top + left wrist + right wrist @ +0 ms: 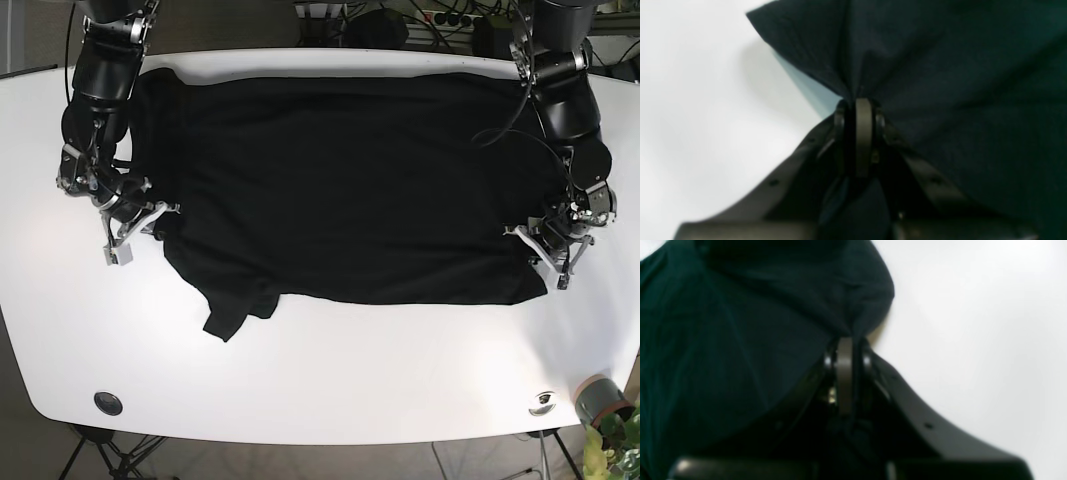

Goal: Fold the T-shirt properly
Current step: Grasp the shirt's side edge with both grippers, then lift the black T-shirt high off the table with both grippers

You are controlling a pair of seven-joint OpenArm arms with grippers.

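Observation:
A black T-shirt (pixel 340 180) lies spread across the white table (pixel 350 370), with a sleeve hanging out at its front left (pixel 235 310). My left gripper (pixel 535 245) is at the shirt's right edge, shut on a pinch of the dark cloth; the left wrist view shows the fabric (pixel 940 83) gathered into the closed fingers (pixel 863 133). My right gripper (pixel 150 215) is at the shirt's left edge, also shut on cloth; the right wrist view shows the fabric (pixel 740 323) bunched at the closed fingers (pixel 844 373).
A round black fitting (pixel 108 403) sits near the table's front left edge, and a small silver one (pixel 543 403) near the front right. A grey cup with a plant (pixel 600 405) stands off the front right corner. Cables lie behind the table's far edge.

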